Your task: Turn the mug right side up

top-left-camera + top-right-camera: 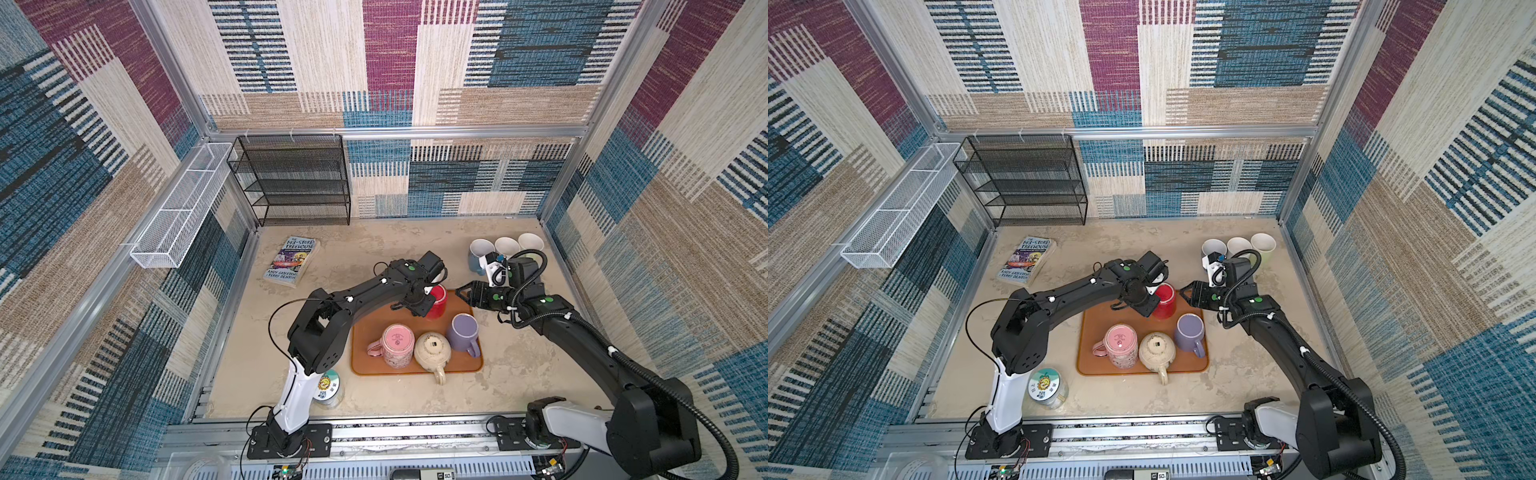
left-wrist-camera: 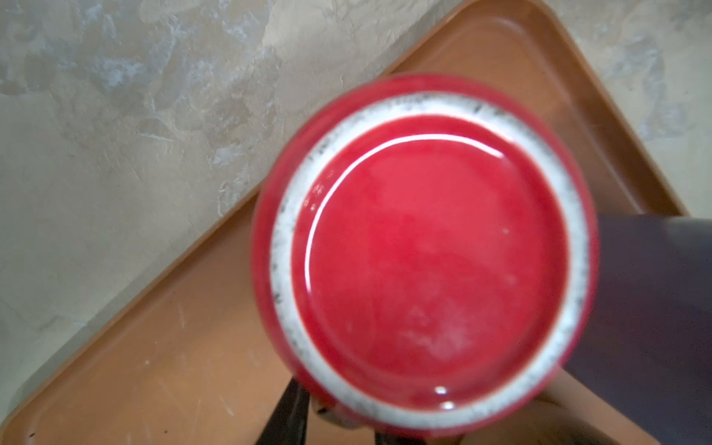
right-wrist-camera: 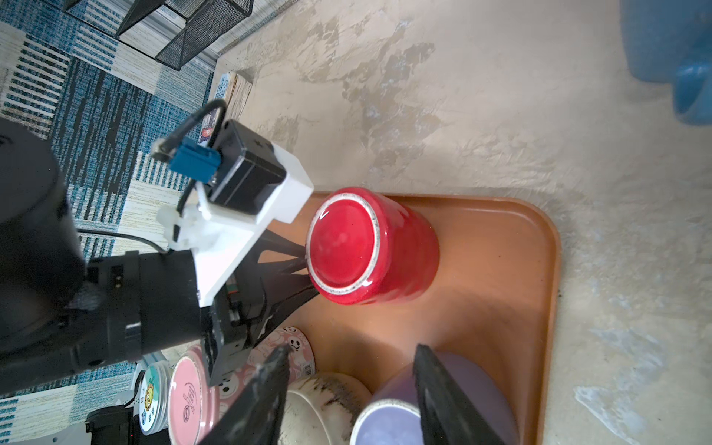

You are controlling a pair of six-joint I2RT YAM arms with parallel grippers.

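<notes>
Both top views are evenly, brightly lit, with straight edges bowed by wide-angle distortion. In the left wrist view the red glazed ceramic mug (image 2: 424,254) is blurred, and glare is seen on its base.

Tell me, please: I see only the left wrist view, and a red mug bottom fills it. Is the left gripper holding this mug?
Observer: In the right wrist view the left gripper reaches the side of the red mug, which stands upside down on the tray; I cannot confirm a grip.
Operator: Where is the right gripper?
Observer: The right gripper hovers open at the tray's far right corner, holding nothing.
Operator: Are other mugs near?
Observer: An upside-down purple mug stands on the tray, nearer the robot.
</notes>
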